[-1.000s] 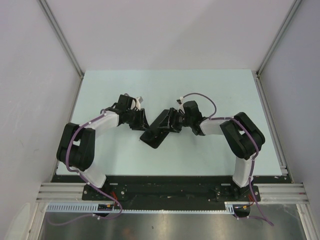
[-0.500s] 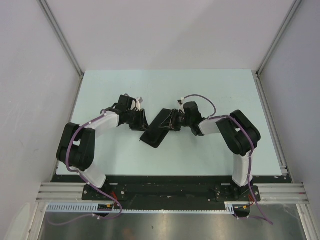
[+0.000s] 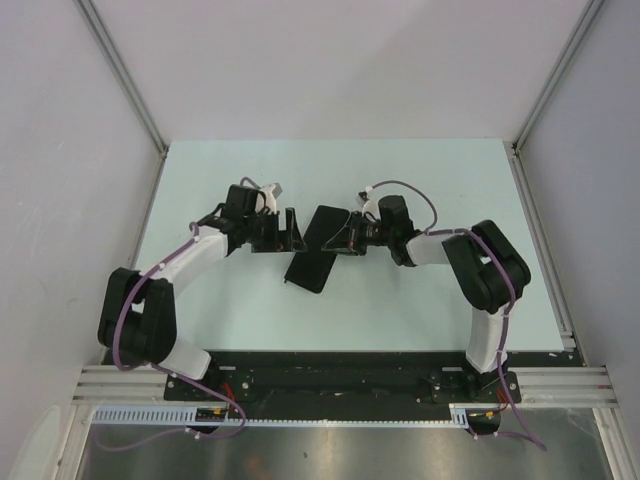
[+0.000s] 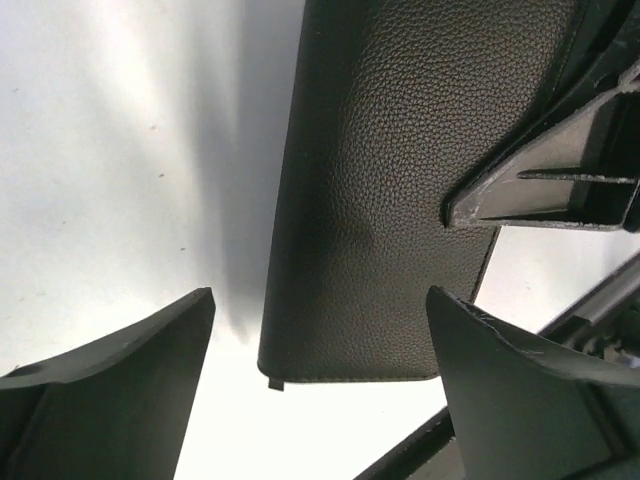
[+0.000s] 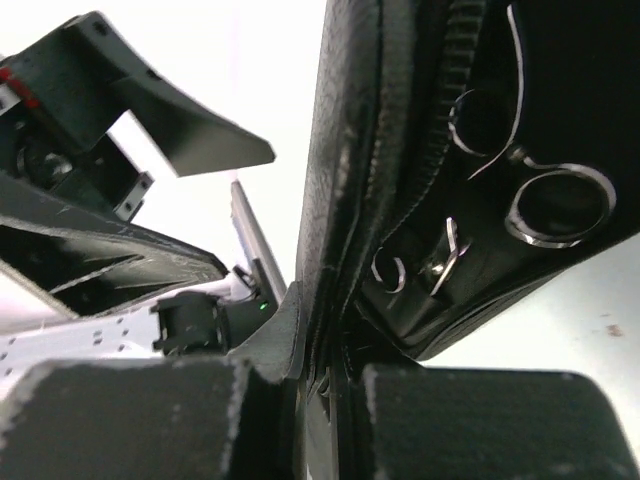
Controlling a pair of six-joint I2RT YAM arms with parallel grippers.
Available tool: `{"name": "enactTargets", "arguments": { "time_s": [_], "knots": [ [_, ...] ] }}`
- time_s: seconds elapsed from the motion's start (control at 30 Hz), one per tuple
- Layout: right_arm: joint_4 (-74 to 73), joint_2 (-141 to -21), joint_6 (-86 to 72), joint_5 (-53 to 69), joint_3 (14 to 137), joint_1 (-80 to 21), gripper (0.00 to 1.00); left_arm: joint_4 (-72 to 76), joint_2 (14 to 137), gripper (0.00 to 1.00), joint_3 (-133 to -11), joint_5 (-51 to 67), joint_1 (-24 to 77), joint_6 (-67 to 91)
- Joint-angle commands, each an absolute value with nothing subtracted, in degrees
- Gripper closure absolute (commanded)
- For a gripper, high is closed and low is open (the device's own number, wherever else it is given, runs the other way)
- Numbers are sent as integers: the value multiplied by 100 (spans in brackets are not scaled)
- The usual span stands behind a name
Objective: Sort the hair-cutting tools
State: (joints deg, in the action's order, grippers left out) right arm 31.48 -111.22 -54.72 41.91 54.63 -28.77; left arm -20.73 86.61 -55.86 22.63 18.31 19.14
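Now the right gripper is pinched tight on the raised flap of the black case, which sits mid-table. Inside its fold, silver scissors show their ring handles. Just beside the case, the left gripper gapes wide, holding nothing

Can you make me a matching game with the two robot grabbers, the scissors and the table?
Things:
1. left gripper
2. right gripper
3. scissors
4. table

States:
a. pale green
b. open
c. tucked inside the case
d. shut on the case's edge

Pairs: 1-b, 2-d, 3-c, 4-a
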Motion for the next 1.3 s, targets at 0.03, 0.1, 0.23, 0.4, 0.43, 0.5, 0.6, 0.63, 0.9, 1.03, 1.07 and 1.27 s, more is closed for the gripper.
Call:
{"name": "enactTargets", "arguments": {
  "time_s": [0.03, 0.1, 0.23, 0.4, 0.43, 0.5, 0.6, 0.63, 0.9, 1.03, 1.07, 1.27],
  "knots": [
    [3735, -10232, -4878, 5325, 5555, -2751, 100, -2039, 8367, 5, -5748, 3478, 1863, 1337],
    [3797, -10099, -4808, 5624, 5555, -2742, 100, -2030, 8446, 4, -5757, 3882, 1863, 1292],
    [4191, -9888, -5009, 6046, 5555, -2812, 100, -1881, 8359, 4, -5783, 4323, 1863, 1283],
    [4491, -9730, -5107, 6258, 5555, -2971, 100, -1584, 8183, 9, -5836, 4893, 1758, 1371],
    [4456, -9721, -5080, 6284, 5555, -2988, 100, -1469, 8130, 10, -5801, 5226, 1645, 1528],
    [4403, -9668, -5019, 6337, 5555, -3023, 100, -1047, 8060, 12, -5626, 5588, 1486, 1730],
    [4666, -9712, -5176, 6477, 5555, -3093, 100, -555, 7954, 11, -5432, 5950, 1205, 2144],
    [4867, -9712, -5246, 6547, 5555, -3111, 100, -536, 7954, 10, -5423, 5889, 1143, 2214],
    [5054, -9800, -5388, 6627, 5555, -3305, 100, -123, 7928, 22, -5344, 6152, 1072, 2636],
    [5176, -9870, -5440, 6531, 5563, -3375, 100, -26, 7831, 25, -5116, 6284, 1090, 2794],
    [5212, -9905, -5458, 6522, 5563, -3384, 100, 400, 7822, 25, -5046, 6319, 1099, 2899],
    [5133, -10063, -5476, 6539, 5686, -3480, 100, 633, 7919, 35, -4887, 6337, 1362, 3182]
  ]
}}
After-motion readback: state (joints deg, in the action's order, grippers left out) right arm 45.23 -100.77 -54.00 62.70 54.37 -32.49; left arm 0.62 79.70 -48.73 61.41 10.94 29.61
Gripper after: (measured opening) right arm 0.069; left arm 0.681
